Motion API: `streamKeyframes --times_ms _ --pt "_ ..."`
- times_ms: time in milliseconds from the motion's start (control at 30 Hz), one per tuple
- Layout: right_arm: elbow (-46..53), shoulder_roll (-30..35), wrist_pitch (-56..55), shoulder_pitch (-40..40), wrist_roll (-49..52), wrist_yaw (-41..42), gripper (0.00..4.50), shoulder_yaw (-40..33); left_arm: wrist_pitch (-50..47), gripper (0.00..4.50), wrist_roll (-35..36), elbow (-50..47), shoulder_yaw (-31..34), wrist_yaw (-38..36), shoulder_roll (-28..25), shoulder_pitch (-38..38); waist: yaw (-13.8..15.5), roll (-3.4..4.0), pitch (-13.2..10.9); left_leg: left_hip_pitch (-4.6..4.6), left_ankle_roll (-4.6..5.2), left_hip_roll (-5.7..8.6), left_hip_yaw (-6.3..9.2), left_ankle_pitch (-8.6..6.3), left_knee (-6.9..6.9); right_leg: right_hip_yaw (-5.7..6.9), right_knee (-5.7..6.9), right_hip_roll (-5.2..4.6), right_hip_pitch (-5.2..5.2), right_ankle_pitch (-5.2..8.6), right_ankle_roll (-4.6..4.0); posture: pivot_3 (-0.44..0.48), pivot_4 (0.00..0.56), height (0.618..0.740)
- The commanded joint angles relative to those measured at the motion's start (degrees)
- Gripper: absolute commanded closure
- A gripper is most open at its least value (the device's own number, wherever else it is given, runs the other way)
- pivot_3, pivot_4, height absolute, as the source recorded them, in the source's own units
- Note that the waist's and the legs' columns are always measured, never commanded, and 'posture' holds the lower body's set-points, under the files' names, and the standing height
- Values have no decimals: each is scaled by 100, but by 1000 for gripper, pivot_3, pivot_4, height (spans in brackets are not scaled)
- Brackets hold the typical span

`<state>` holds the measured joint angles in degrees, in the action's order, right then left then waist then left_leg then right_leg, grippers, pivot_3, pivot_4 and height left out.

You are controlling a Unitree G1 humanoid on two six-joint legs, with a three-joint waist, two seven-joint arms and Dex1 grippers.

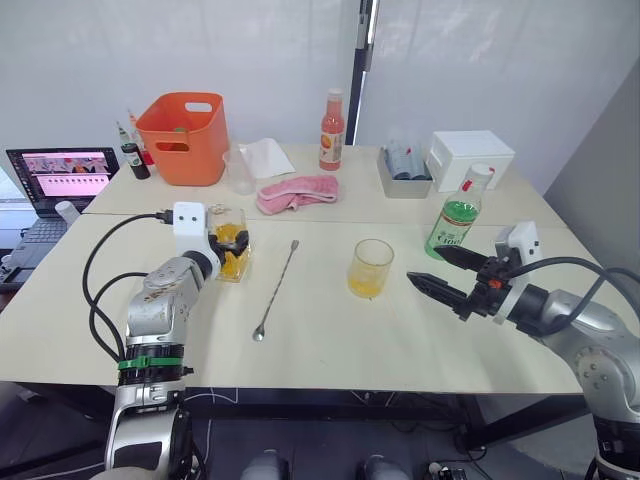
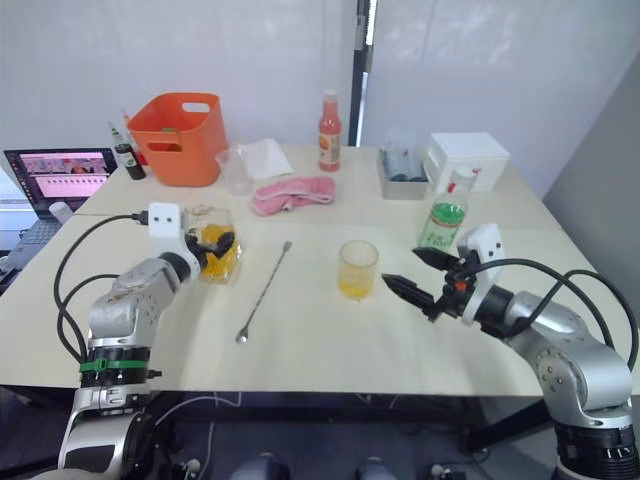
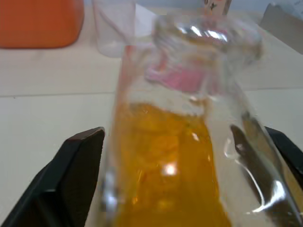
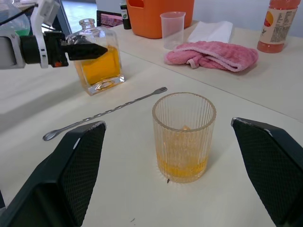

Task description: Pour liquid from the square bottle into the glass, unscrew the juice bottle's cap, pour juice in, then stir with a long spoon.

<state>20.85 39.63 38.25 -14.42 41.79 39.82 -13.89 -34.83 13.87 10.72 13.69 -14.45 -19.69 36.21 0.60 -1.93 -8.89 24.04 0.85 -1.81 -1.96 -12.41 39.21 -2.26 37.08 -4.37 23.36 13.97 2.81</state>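
The square bottle (image 1: 232, 250) stands upright on the table at the left, about half full of yellow-orange liquid (image 3: 165, 165). My left gripper (image 1: 235, 240) is open around it, one finger on each flat side. The glass (image 1: 371, 268) stands mid-table with a little yellow-orange liquid in its bottom. My right gripper (image 1: 424, 264) hovers open just right of the glass, fingers pointing at it, holding nothing. The green juice bottle (image 1: 457, 215) stands behind that gripper with its white cap (image 1: 479, 175) on. The long spoon (image 1: 277, 290) lies flat between the square bottle and the glass.
Along the back of the table are an orange basket (image 1: 182, 138), a cloudy measuring cup (image 1: 238, 172), a pink cloth (image 1: 298, 193), an orange-red bottle (image 1: 332, 132), a grey tray (image 1: 403, 165) and a white box (image 1: 470, 158). A laptop (image 1: 60, 180) sits far left.
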Motion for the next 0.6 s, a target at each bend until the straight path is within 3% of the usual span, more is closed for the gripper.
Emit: streamKeyframes --times_ms 33,333,467,600 --pt "225 2 -3 -51 76 -54 0 -104 99 41 115 -425 101 5 -65 47 0 0 0 7 0 0 1 0 -2 -1 0 0 9 0 0 0 150 715" --pt "45 134 -84 57 76 42 0 -371 -211 41 577 -1630 506 -253 -471 -561 -8 0 0 54 0 -2 10 0 -12 -15 7 -2 75 -2 -1 0 150 715" --pt "-186 290 -106 62 39 169 0 -562 -597 41 1280 -2433 999 -649 -860 -941 -14 0 0 56 0 -3 9 0 -13 -16 5 -2 77 -1 -1 0 150 715" --pt "-620 465 -194 126 -86 209 0 -861 -825 41 2156 -2725 1819 -1518 -1434 -1702 -36 1 0 52 0 -6 5 0 -17 -17 3 -2 76 -1 -2 0 150 715"
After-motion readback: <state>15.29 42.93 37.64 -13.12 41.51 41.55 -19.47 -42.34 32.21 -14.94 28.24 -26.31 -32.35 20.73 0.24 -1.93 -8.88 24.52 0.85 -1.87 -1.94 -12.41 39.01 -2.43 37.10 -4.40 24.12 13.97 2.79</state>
